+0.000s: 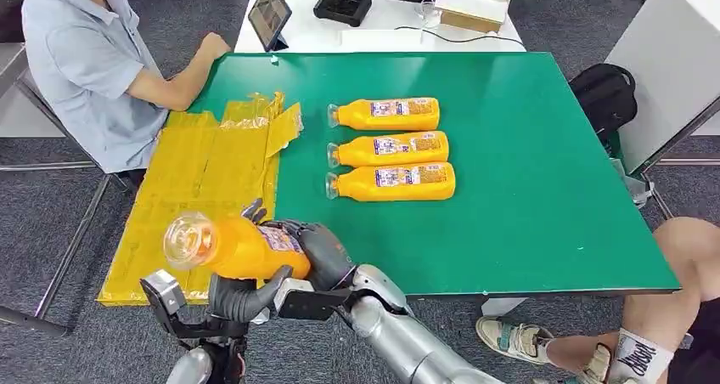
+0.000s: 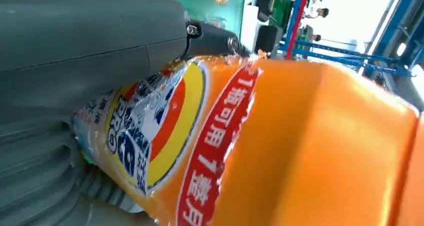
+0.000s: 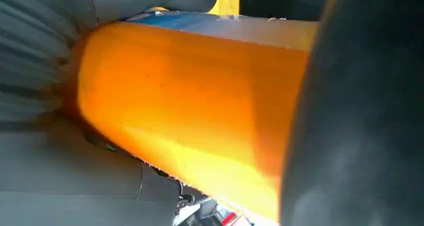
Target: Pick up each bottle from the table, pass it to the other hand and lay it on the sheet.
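Observation:
An orange bottle [image 1: 229,246] hangs over the near end of the yellow sheet [image 1: 199,176], its clear neck turned toward me. My right hand [image 1: 316,250] wraps the bottle's far end from the right, fingers curled over its top. From below, my left hand [image 1: 240,296] cups the same bottle with its thumb up against the side. The left wrist view has the bottle's label [image 2: 165,131] pressed under the grey thumb. In the right wrist view the orange body [image 3: 190,111] lies between the ribbed palm and a dark finger. Three more orange bottles [image 1: 389,149] lie side by side on the green table [image 1: 543,197].
A seated person [image 1: 81,57] at the far left rests a forearm on the table corner by the sheet. Another person's leg [image 1: 679,282] is at the near right. A tablet [image 1: 269,14], a controller [image 1: 343,4] and a box [image 1: 475,0] sit on the white table behind.

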### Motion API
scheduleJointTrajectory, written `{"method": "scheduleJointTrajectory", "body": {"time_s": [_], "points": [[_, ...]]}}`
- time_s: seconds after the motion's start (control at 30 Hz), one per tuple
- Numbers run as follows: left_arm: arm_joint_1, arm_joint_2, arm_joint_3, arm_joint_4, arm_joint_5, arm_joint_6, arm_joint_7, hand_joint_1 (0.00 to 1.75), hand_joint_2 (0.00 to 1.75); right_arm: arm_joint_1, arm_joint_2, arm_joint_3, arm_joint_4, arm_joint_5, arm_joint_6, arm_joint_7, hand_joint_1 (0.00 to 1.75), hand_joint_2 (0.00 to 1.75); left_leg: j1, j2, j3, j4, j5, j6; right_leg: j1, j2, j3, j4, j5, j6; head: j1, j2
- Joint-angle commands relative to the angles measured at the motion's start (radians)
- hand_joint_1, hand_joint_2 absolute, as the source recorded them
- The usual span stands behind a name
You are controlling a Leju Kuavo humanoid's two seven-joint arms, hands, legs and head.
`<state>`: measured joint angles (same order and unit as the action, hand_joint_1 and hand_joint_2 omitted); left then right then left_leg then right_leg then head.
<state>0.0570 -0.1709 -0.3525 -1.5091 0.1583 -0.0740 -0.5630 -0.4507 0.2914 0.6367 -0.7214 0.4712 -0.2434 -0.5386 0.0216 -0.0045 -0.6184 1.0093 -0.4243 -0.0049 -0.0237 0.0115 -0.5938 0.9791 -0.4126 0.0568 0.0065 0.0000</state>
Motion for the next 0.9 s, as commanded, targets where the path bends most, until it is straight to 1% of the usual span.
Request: {"method": "scheduleJointTrajectory", "body": {"time_s": [0.03,0.1,0.13,0.2,0.23,0.3,0.33,0.47,0.5,0.53,0.57,0.6,0.63,0.67,0.7,0.73,0.77,0.83,0.87,0.9], "points": [[-0.074,-0.005,0.021,0.049,0.055,0.007,0.044,1.75,1.75,0.028,-0.024,0.067,0.058,0.083,-0.174,-0.024,0.0,0.0,0.0,-0.004,0.004,-0.001,-0.001,0.001,0.001,-0.005,0.006,-0.001,-0.002,-0.003,0.0,0.0],[-0.077,0.001,0.057,0.061,0.07,0.017,0.044,1.75,1.75,0.073,-0.056,0.059,0.01,0.094,-0.224,-0.043,0.0,0.0,0.0,-0.003,0.004,-0.001,-0.001,0.001,0.001,-0.004,0.005,-0.002,-0.001,-0.002,0.0,0.0],[-0.075,0.005,0.069,0.061,0.077,0.009,0.046,1.75,1.75,0.087,-0.07,0.059,-0.004,0.095,-0.224,-0.047,0.0,0.0,0.0,-0.003,0.005,-0.001,-0.001,0.001,0.001,-0.004,0.006,-0.002,-0.002,-0.003,0.0,0.0],[-0.074,0.006,0.07,0.061,0.078,0.007,0.046,1.75,1.75,0.089,-0.072,0.059,-0.007,0.095,-0.224,-0.048,0.0,0.0,0.0,-0.002,0.003,-0.002,0.0,0.001,0.001,-0.003,0.004,-0.002,-0.001,-0.002,0.0,0.0],[-0.074,0.006,0.07,0.061,0.078,0.007,0.046,1.75,1.75,0.089,-0.072,0.059,-0.007,0.095,-0.224,-0.048,0.0,0.0,0.0,-0.003,0.005,-0.002,-0.001,0.001,0.001,-0.004,0.006,-0.002,-0.001,-0.002,0.0,0.0],[-0.073,0.004,0.069,0.061,0.078,0.008,0.046,1.75,1.75,0.087,-0.07,0.059,-0.008,0.095,-0.223,-0.048,0.0,0.0,0.0,-0.001,0.002,-0.001,0.0,0.001,0.0,-0.002,0.003,-0.001,-0.001,-0.002,0.0,0.0],[-0.072,0.001,0.068,0.06,0.078,0.008,0.046,1.75,1.75,0.085,-0.069,0.059,-0.008,0.095,-0.222,-0.048,0.0,0.0,0.0,-0.002,0.005,-0.001,-0.001,0.001,0.001,-0.003,0.006,-0.001,-0.002,-0.003,0.0,0.0],[-0.072,0.001,0.068,0.06,0.078,0.008,0.046,1.75,1.75,0.085,-0.069,0.059,-0.008,0.095,-0.222,-0.048,0.0,0.0,0.0,-0.002,0.003,-0.001,0.0,0.001,0.001,-0.003,0.003,-0.001,-0.001,-0.002,0.0,0.0],[-0.063,0.006,0.078,0.048,0.068,0.02,0.039,1.75,1.75,0.101,-0.081,0.048,-0.02,0.103,-0.245,-0.045,0.0,0.0,0.0,-0.002,0.005,-0.001,-0.001,0.002,0.001,-0.004,0.006,-0.001,-0.002,-0.003,0.0,0.0],[-0.058,0.011,0.093,0.044,0.059,0.031,0.035,1.75,1.75,0.123,-0.1,0.04,-0.044,0.107,-0.251,-0.048,0.0,0.0,0.0,-0.002,0.004,-0.001,-0.001,0.001,0.001,-0.004,0.005,-0.001,-0.001,-0.003,0.0,0.0],[-0.052,0.009,0.118,0.042,0.033,0.071,0.037,1.75,1.75,0.153,-0.125,0.026,-0.078,0.132,-0.285,-0.038,0.0,0.0,0.0,-0.002,0.002,-0.001,0.0,0.001,0.001,-0.003,0.003,-0.001,-0.001,-0.002,0.0,0.0],[-0.047,0.01,0.138,0.038,0.032,0.075,0.04,1.75,1.75,0.188,-0.154,0.02,-0.122,0.165,-0.309,-0.035,0.0,0.0,0.0,-0.002,0.005,-0.001,-0.001,0.002,0.001,-0.004,0.006,-0.002,-0.002,-0.003,0.0,0.0],[-0.038,0.01,0.164,0.036,0.033,0.083,0.044,1.75,1.75,0.243,-0.192,0.004,-0.187,0.173,-0.313,-0.042,0.0,0.0,0.0,-0.004,0.004,-0.002,0.0,0.001,0.001,-0.005,0.005,-0.003,-0.001,-0.002,0.0,0.0],[-0.026,0.01,0.188,0.03,0.028,0.089,0.047,1.75,1.75,0.305,-0.234,-0.008,-0.274,0.195,-0.283,-0.021,0.0,0.0,0.0,-0.004,0.003,-0.002,0.0,0.001,0.001,-0.005,0.005,-0.003,-0.001,-0.001,0.0,0.0],[-0.017,0.011,0.207,0.022,0.022,0.094,0.045,1.75,1.75,0.36,-0.273,-0.02,-0.342,0.234,-0.285,-0.007,0.0,0.0,0.0,-0.005,0.006,-0.003,-0.001,0.002,0.001,-0.007,0.008,-0.003,-0.002,-0.002,0.0,0.0],[-0.006,0.006,0.24,0.01,0.019,0.098,0.042,1.75,1.75,0.438,-0.325,-0.047,-0.434,0.268,-0.302,0.014,0.0,0.0,0.001,-0.006,0.005,-0.003,-0.001,0.001,0.001,-0.008,0.008,-0.004,-0.002,-0.002,0.0,0.0],[-0.003,0.004,0.258,0.002,-0.019,0.126,0.019,1.75,1.75,0.488,-0.353,-0.068,-0.494,0.269,-0.32,0.019,0.0,0.0,0.001,-0.007,0.008,-0.003,-0.002,0.002,0.002,-0.008,0.011,-0.005,-0.003,-0.002,0.0,0.0],[-0.009,0.007,0.283,-0.003,-0.075,0.175,0.002,1.75,1.75,0.561,-0.382,-0.107,-0.599,0.264,-0.378,0.017,0.0,0.0,-0.001,-0.008,0.003,-0.002,-0.001,0.002,0.0,-0.008,0.007,-0.003,-0.003,-0.001,0.0,0.0],[-0.02,0.016,0.291,0.001,-0.171,0.25,-0.019,1.75,1.75,0.601,-0.381,-0.136,-0.67,0.26,-0.411,0.022,0.0,0.0,0.0,-0.008,0.005,-0.001,-0.003,0.002,0.001,-0.009,0.009,-0.003,-0.005,-0.002,0.0,0.0],[-0.032,0.026,0.296,0.01,-0.25,0.306,-0.017,1.75,1.75,0.619,-0.371,-0.155,-0.716,0.239,-0.427,0.016,0.0,0.0,-0.001,-0.008,0.001,0.0,-0.002,0.002,0.0,-0.009,0.005,-0.001,-0.005,0.0,0.0,0.0]]}}
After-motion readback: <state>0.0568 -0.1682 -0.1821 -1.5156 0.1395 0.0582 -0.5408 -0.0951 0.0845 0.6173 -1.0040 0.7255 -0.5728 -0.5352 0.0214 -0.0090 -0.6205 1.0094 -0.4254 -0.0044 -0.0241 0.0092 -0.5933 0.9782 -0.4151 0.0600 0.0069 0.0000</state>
